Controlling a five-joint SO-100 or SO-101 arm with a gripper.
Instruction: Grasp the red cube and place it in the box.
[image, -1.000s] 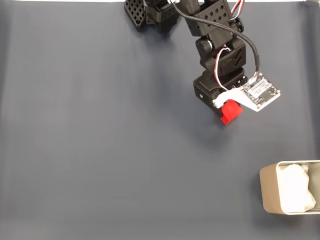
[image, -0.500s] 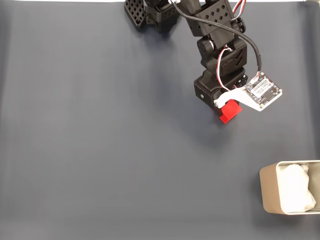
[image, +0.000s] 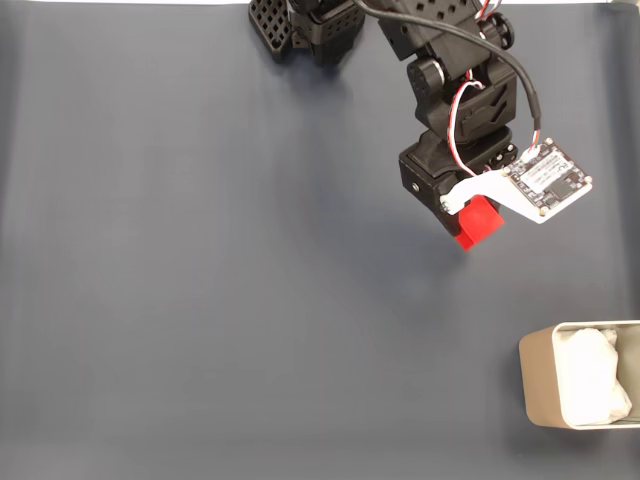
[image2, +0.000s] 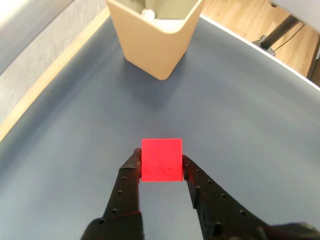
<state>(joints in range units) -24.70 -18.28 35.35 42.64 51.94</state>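
In the wrist view my gripper (image2: 161, 161) is shut on the red cube (image2: 161, 159), one black finger pressed against each side of it. From the fixed view the red cube (image: 479, 222) peeks out under the arm's white bracket, lifted above the dark mat. The beige box (image2: 152, 33) stands ahead of the gripper at the top of the wrist view, with white lining inside. In the fixed view the box (image: 540, 385) sits at the bottom right corner, well below and right of the cube.
The dark blue-grey mat (image: 200, 300) covers the table. The arm's black base (image: 300, 25) stands at the top centre of the fixed view. In the wrist view a wooden table edge (image2: 45, 85) runs along the left, past the mat.
The arm has swung right and slightly up in the fixed view, carrying the red cube toward the box side. The gripper stays shut on the cube.
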